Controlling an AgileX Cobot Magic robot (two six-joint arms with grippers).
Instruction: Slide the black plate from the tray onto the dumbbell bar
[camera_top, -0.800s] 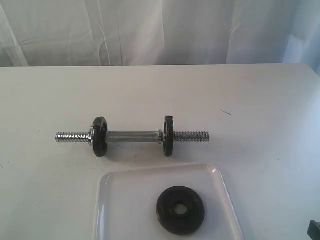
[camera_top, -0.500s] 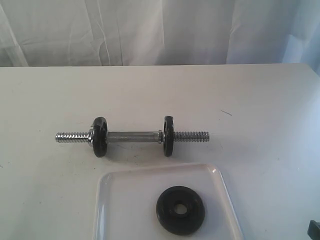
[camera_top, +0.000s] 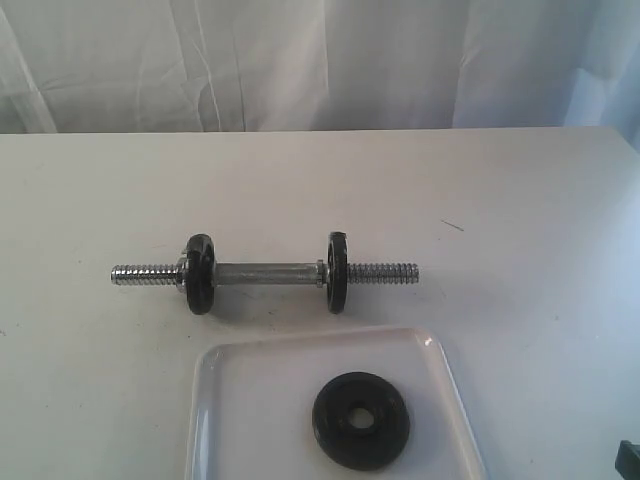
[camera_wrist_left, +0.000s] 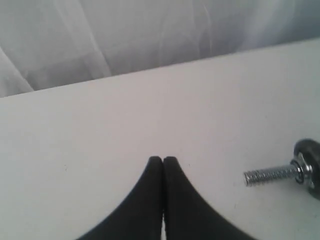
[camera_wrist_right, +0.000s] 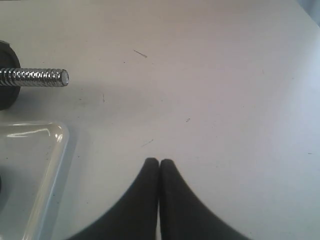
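The black plate (camera_top: 361, 420) lies flat in the tray (camera_top: 250, 400) at the front of the table. Behind the tray rests the dumbbell bar (camera_top: 266, 273), lying left to right, with a black disc near each end and bare threaded ends. One threaded end (camera_wrist_left: 270, 175) shows in the left wrist view, the other (camera_wrist_right: 37, 77) in the right wrist view beside a tray corner (camera_wrist_right: 52, 135). My left gripper (camera_wrist_left: 163, 160) is shut and empty over bare table. The right gripper (camera_wrist_right: 159, 162) is shut and empty too, to the right of the tray. Only a dark bit of the right arm (camera_top: 629, 458) shows in the exterior view.
A white curtain (camera_top: 320, 60) hangs behind the table's far edge. The white tabletop (camera_top: 520, 220) stretches wide around the bar and tray.
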